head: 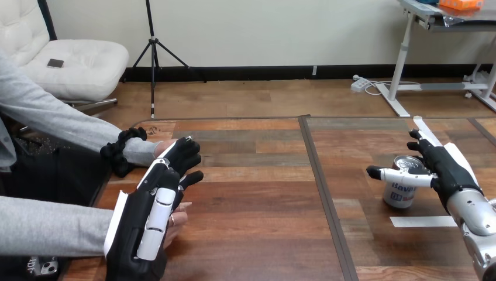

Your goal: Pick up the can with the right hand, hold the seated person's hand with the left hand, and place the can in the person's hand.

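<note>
Fingers (422, 143) of my right hand (447, 170) are straight and spread apart, not clamped. They rise behind the can (400, 196), while the thumb reaches across the front of it near the top.

The can stands upright on the wooden tabletop (263, 205), at the right side, just behind a strip of white tape (422, 221). It is not lifted.

I see several risks:
- The thumb sits high on the can, so closing now could tip it over or squeeze it out sideways.
- A loose grip could let the can slide down as I raise it.
- The carry to the person is long, from the right side of the tabletop to the far left.

My left hand (146, 219) lies at the left edge, over the person's lower hand (177, 221), whose fingertips show beneath it. The person's upper hand (159, 149) is just behind my left hand. I cannot tell whether my left hand grips either of them. If it only rests there, the person's hand could shift as the can arrives.

The can sits between my right thumb and fingers, close against the palm side. I cannot tell whether they touch it.
</note>
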You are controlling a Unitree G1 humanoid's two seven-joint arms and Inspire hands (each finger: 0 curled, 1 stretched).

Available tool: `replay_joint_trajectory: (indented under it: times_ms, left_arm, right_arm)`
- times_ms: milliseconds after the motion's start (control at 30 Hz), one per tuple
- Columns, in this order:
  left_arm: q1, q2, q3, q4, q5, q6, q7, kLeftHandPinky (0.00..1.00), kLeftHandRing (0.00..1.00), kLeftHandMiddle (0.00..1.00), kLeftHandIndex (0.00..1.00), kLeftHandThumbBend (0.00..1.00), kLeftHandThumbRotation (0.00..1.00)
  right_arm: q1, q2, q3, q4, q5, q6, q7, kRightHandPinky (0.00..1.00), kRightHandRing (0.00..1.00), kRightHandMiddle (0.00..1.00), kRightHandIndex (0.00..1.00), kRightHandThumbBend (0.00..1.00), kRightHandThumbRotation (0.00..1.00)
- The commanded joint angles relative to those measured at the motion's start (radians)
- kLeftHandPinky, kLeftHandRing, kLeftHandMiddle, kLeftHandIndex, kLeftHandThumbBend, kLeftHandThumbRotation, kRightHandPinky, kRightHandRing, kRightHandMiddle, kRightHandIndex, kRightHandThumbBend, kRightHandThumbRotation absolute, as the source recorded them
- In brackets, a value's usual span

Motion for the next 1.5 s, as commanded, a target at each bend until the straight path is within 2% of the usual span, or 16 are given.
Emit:
replay_joint_trajectory:
  times_ms: [0, 233, 633, 1033, 1467]
  left_arm:
    - [-0.043, 0.0, 0.006, -0.022, -0.013, -0.026, -0.01, 0.82, 0.87, 0.87, 0.85, 0.59, 0.88]
    - [-0.052, 0.0, 0.01, -0.003, -0.026, -0.041, -0.028, 0.82, 0.88, 0.87, 0.85, 0.56, 0.88]
    - [-0.045, -0.001, 0.011, -0.016, -0.021, -0.035, -0.027, 0.82, 0.88, 0.87, 0.85, 0.56, 0.88]
    - [-0.043, 0.007, 0.013, -0.019, -0.019, -0.031, -0.031, 0.83, 0.89, 0.88, 0.86, 0.56, 0.89]
    - [-0.046, 0.003, 0.015, -0.012, -0.031, -0.036, -0.037, 0.84, 0.9, 0.89, 0.86, 0.58, 0.88]
  right_arm:
    - [-0.073, -0.023, 0.004, -0.001, 0.001, 0.006, -0.017, 0.72, 0.92, 0.96, 0.99, 1.0, 0.25]
    - [-0.076, -0.028, 0.019, -0.005, -0.012, 0.027, -0.029, 0.72, 0.94, 0.97, 0.99, 1.0, 0.25]
    - [-0.073, -0.035, 0.031, -0.008, -0.024, 0.022, -0.03, 0.76, 0.94, 0.97, 0.99, 1.0, 0.26]
    - [-0.076, -0.037, 0.034, -0.005, -0.024, 0.045, -0.023, 0.8, 0.95, 0.98, 0.99, 1.0, 0.25]
    - [-0.069, -0.035, 0.028, -0.004, -0.016, 0.034, -0.026, 0.72, 0.89, 0.94, 0.97, 1.0, 0.18]
